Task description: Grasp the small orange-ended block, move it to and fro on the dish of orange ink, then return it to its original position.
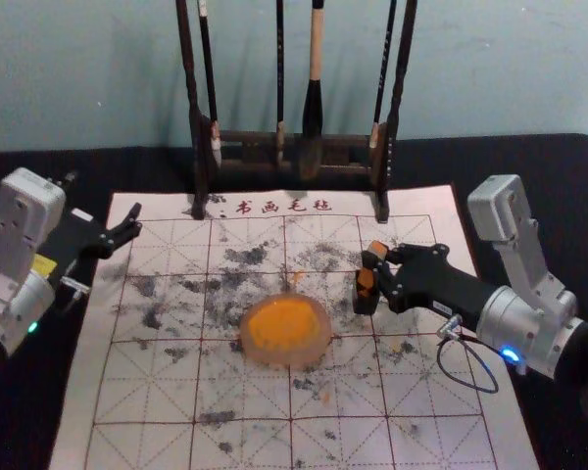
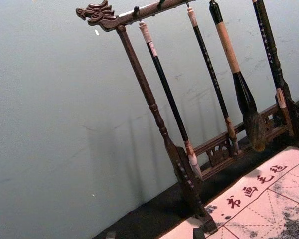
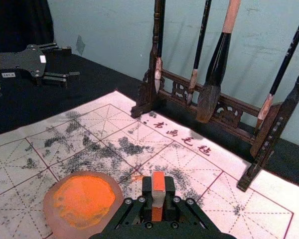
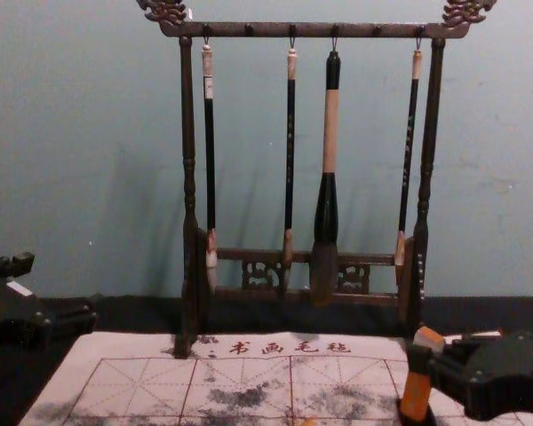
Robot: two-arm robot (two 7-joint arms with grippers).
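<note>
Two o'clock from the dish [image 1: 285,331] in the head view, the block [image 4: 417,398] is clamped in the right gripper [image 1: 372,275], whose arm reaches in from three o'clock. The gripper's fingers hide the block's middle; orange shows above and below them. The lower end runs down to a small dark base [image 1: 366,303], and whether it touches bottom is hard to make out; the chest view cuts the base off at its six o'clock edge. The block's long axis is nearly upright, its top leaning slightly toward one o'clock in the chest view. At ten o'clock from the dish, the left gripper [image 1: 104,204] has its fingers apart. The rack [image 1: 202,168] stands at twelve o'clock.
</note>
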